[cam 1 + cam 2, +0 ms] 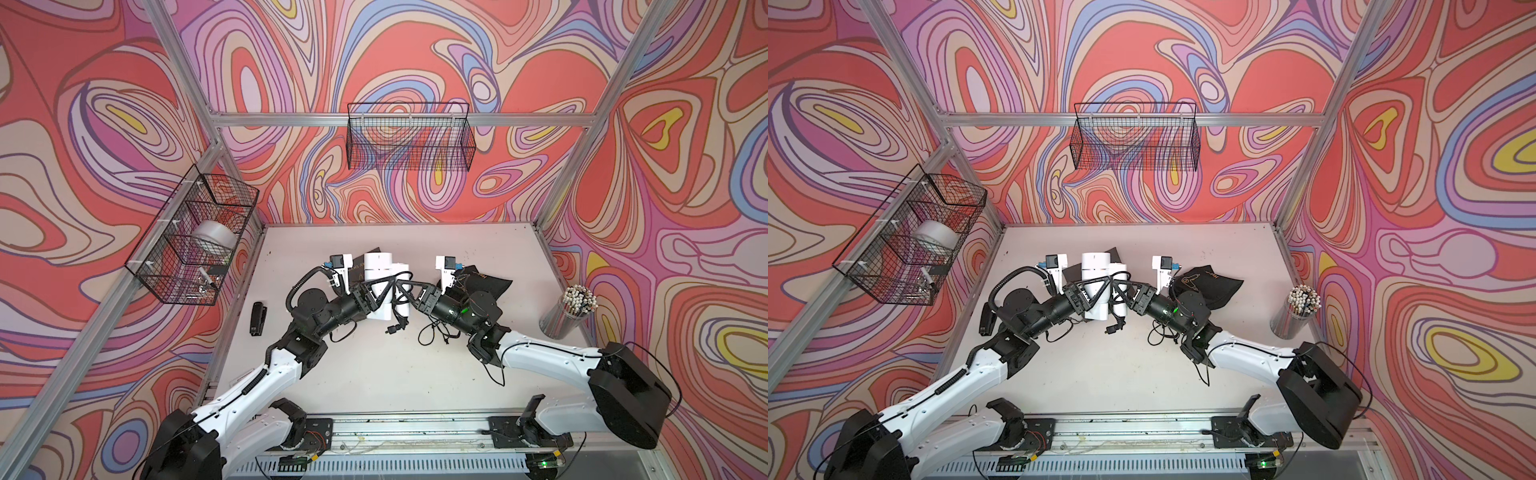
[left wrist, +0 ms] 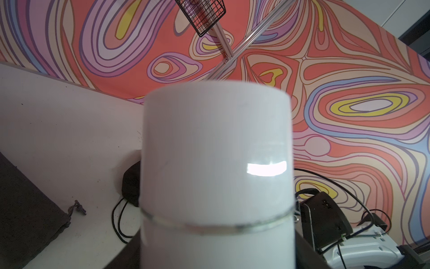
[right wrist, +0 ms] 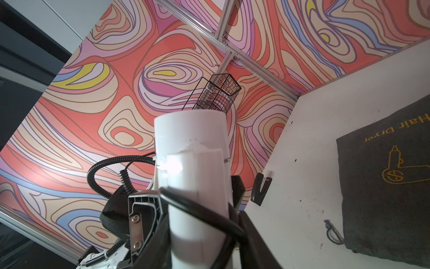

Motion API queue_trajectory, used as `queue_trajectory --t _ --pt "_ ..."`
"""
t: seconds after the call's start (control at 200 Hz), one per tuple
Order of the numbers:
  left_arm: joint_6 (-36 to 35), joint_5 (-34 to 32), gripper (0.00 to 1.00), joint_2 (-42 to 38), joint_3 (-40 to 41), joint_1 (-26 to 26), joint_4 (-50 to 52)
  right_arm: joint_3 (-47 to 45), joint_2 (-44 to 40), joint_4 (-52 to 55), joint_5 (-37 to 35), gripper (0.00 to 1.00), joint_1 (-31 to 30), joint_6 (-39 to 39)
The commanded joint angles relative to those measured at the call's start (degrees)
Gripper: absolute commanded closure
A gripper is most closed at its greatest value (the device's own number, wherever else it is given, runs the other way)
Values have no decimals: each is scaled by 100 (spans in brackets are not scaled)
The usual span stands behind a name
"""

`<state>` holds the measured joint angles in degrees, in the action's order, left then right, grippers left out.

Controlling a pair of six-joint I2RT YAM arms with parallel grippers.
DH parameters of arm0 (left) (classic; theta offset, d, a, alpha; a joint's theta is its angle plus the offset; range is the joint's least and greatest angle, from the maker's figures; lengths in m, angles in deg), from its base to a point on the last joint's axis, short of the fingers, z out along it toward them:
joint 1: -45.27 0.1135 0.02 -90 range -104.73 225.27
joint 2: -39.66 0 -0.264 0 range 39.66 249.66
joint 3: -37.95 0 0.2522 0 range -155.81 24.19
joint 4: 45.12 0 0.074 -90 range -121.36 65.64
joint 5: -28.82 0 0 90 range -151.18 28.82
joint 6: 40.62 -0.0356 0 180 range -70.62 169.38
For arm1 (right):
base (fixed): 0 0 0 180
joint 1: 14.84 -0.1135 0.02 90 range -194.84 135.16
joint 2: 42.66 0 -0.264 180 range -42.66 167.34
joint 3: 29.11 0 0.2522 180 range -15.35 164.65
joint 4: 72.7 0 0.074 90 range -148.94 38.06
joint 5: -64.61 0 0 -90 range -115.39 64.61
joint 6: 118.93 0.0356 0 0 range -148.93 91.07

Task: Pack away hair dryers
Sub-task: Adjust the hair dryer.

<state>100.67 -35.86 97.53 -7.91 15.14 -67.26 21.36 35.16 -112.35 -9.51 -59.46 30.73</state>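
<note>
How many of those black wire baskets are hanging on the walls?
2. The left-wall basket hangs on the wall at the robot's left and holds a silvery roll. The back-wall basket hangs on the far wall. Both top views show no others.

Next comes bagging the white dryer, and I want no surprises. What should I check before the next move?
1. Barrel of white dryer in left gripper: ok.
2. Folded handle in right gripper: ok.
3. Black plug stowed: not ok, it trails loose.
4. Free gripper for the grey pouch: not ok, both grip the dryer.
5. Pouch mouth open: cannot tell.
</note>
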Motion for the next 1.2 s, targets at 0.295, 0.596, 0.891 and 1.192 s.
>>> queue_trajectory --t 0.295,0.596,0.891,1.192 --pt "-277 37 100 -234 -204 -169 556 -35 -415 850 460 79 -340 -311" --pt "-242 175 100 -24 -377 -164 645 64 -596 1475 666 72 -316 -531" --pt "-322 108 35 -60 -517 -162 1068 -86 -827 1437 733 92 -232 -521" --pt "-657 -114 0 -203 -752 -163 1948 -486 -1265 1157 656 99 97 -152"
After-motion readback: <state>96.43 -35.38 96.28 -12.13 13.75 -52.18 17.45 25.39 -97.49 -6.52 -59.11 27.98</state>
